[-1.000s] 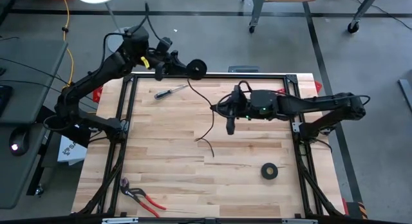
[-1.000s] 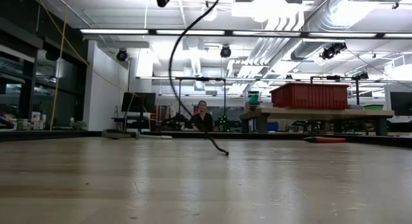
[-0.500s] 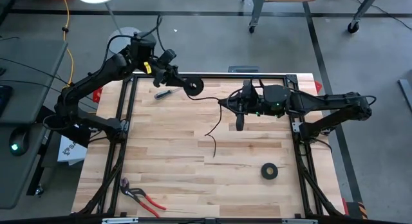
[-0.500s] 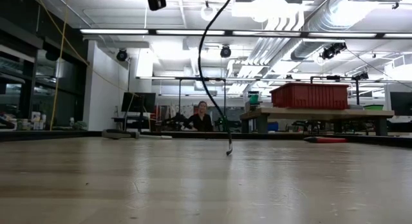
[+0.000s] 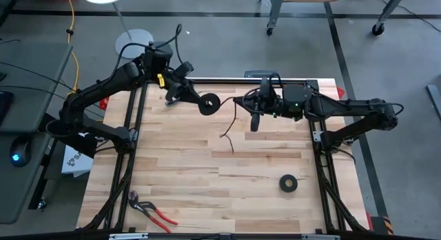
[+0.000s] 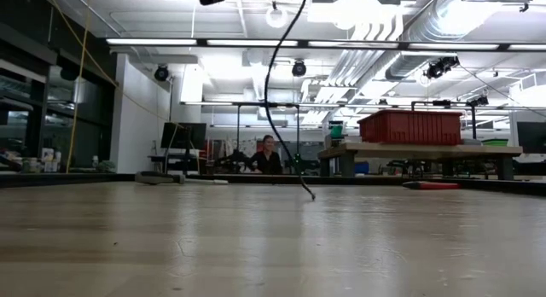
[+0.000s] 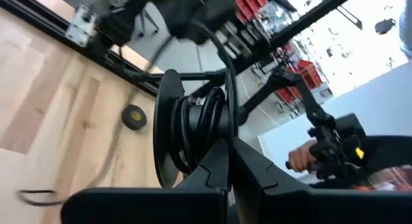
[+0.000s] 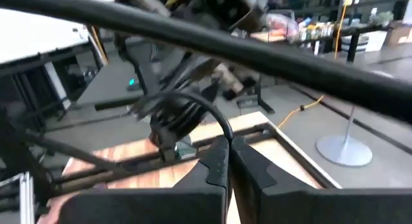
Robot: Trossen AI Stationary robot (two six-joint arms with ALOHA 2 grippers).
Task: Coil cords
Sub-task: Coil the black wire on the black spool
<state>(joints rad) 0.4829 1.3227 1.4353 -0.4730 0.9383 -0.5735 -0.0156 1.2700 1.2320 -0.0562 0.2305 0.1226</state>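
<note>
The thin black cable is partly wound as loops on a black spool (image 5: 209, 103), which also shows in the left wrist view (image 7: 193, 127). From the spool a strand (image 5: 234, 102) runs to my right gripper (image 5: 253, 123), which is shut on it. A loose tail (image 5: 227, 136) hangs below, and its tip (image 6: 312, 195) reaches down to the tabletop. My left gripper (image 5: 185, 95) is shut on the spool above the table's far middle. My left gripper pinches the spool's disc rim (image 7: 222, 153) between its two fingers and holds the spool clear of the table, with the coils beside the fingers. My right gripper pinches the cable (image 8: 225, 135) between its fingertips, across the strand. The cable arcs from there to the spool (image 8: 175, 121), and the tail hangs slack below.
A black tape roll (image 5: 288, 183) lies on the table's near right. Red-handled pliers (image 5: 153, 211) lie at the near left. A black frame rail (image 5: 227, 80) runs along the table's far edge. A yellow cable (image 5: 71, 26) lies on the floor beyond the far left.
My left gripper has brought the spool from the far rail toward the table's near side, closer to my right gripper. My right gripper has moved a little toward the far edge. The tail has been dragged toward the far edge and hangs about as long as before.
</note>
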